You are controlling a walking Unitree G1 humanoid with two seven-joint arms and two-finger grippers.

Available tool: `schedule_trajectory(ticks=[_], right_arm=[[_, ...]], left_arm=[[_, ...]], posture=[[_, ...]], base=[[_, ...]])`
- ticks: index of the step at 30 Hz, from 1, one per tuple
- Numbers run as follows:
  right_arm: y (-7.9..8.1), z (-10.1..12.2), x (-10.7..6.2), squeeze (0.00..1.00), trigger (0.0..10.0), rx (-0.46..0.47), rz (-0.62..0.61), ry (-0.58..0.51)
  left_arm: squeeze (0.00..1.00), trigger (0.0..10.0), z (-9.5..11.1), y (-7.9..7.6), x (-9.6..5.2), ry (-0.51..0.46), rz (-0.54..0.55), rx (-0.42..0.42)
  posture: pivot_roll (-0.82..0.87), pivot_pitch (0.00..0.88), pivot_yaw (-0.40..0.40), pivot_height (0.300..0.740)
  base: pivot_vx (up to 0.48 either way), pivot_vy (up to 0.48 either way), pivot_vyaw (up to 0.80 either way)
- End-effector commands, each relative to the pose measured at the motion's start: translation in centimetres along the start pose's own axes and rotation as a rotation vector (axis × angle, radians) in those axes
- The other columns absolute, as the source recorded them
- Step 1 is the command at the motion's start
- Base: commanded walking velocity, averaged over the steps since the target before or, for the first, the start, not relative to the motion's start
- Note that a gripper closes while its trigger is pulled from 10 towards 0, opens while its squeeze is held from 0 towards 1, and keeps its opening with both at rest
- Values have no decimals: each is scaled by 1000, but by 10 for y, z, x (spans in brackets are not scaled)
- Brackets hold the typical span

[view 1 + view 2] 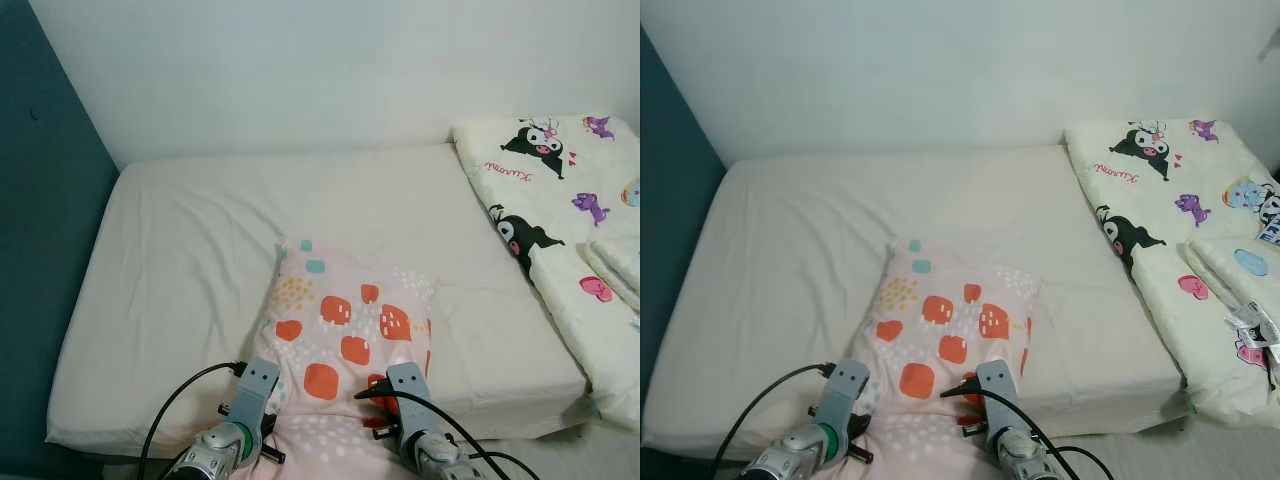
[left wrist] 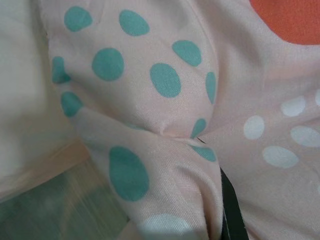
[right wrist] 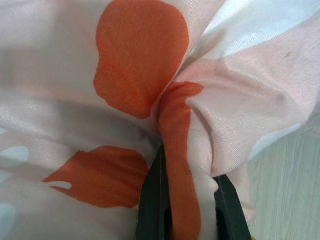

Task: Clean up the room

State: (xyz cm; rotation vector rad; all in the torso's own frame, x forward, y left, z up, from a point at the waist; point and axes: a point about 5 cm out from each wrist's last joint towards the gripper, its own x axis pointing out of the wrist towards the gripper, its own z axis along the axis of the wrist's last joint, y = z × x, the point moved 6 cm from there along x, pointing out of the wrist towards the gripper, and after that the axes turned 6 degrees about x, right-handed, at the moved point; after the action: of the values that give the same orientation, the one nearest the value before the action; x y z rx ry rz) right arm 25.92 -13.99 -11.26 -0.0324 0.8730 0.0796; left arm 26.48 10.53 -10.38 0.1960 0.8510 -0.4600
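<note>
Pillow position: the pink pillow [image 1: 340, 350] with orange and teal blotches is lying on the front part of the bed [image 1: 180, 260], its near edge hanging over the mattress edge toward the robot, its far corners pointing at the wall.
Pillow axis: its long side is running away from the robot, slightly tilted to the robot's right at the far end.
Left claw: the left claw [image 1: 255, 392] is gripping the pillow's near left corner; in the left wrist view teal-dotted fabric [image 2: 150, 115] is bunching against one black finger [image 2: 230, 205], so it is reading as clamped on the cloth.
Right claw: the right claw [image 1: 400, 393] is pinching the near right corner; the right wrist view is showing a fold of orange-printed cloth [image 3: 175, 165] squeezed between both fingers [image 3: 155, 200].
Key relation: the pillow is lying straight ahead of both claws, each at its own corner, neither arm nearer than the other.
Free space: bare sheet is stretching beyond the pillow toward the wall; the cartoon-print quilt [image 1: 560, 210] is lying folded well apart on the right.
Likely next move: pushing or lifting the pillow forward, both arms travelling together so it is not twisting.
</note>
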Motion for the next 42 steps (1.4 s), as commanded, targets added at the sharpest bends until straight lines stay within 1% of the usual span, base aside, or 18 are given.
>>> schedule_trajectory(ticks=[1,9,13,14,15,16,17,18,19,20,22,27,31,37,42], right_arm=[[-6,-26,-4,0,10000,2,-16,80],[-6,-26,-4,0,10000,5,-16,80],[-10,-22,-3,0,10000,-1,-41,58],[-14,-17,-3,0,10000,4,-66,34],[-14,-17,-3,0,10000,4,-66,34],[-17,-14,-3,0,10000,8,-83,17],[-17,-14,-3,0,10000,8,-83,17],[-21,-11,-3,0,10000,15,-100,1],[-21,-11,-3,0,10000,15,-100,1],[-25,-7,-4,0,10000,38,-121,-19],[-27,-6,-4,0,10000,49,-132,-29],[-26,-5,-4,0,10000,34,-126,-26],[-11,-23,-3,0,10000,-30,-48,66],[-11,-24,-4,0,10000,-25,-49,63],[-10,-25,-4,0,10000,-23,-46,68]], left_arm=[[0,10000,-21,-1,-2,67,-1,-2],[0,10000,-21,-1,-3,68,0,1],[0,10000,-21,0,-2,66,4,2],[0,10000,-13,6,-3,27,46,25],[0,10000,-13,6,-3,27,46,25],[0,10000,-8,11,-3,-2,77,42],[0,10000,-8,11,-3,-2,77,42],[0,10000,-4,17,-4,-25,117,52],[0,10000,-4,17,-4,-25,117,52],[0,10000,-3,20,-5,-34,135,45],[0,10000,-4,21,-5,-30,140,37],[0,10000,-7,19,-5,-19,127,44],[0,10000,-21,7,-3,59,63,93],[0,10000,-23,4,-3,73,48,122],[0,10000,-23,4,-3,76,49,122]], posture=[[31,65,26,740],[31,66,27,740],[32,64,27,740],[29,65,28,740],[29,65,28,740],[29,65,28,740],[29,65,28,740],[28,64,28,740],[28,64,28,740],[29,66,26,740],[29,65,26,740],[31,67,23,740],[30,65,24,740],[29,65,27,740],[30,65,28,740]], base=[[0,0,0],[0,0,0],[0,0,0],[0,0,0],[0,0,0],[0,0,0],[0,0,0],[0,0,0],[0,0,0],[0,0,0],[0,0,0],[0,0,0],[0,0,0],[0,0,0],[0,0,0]])
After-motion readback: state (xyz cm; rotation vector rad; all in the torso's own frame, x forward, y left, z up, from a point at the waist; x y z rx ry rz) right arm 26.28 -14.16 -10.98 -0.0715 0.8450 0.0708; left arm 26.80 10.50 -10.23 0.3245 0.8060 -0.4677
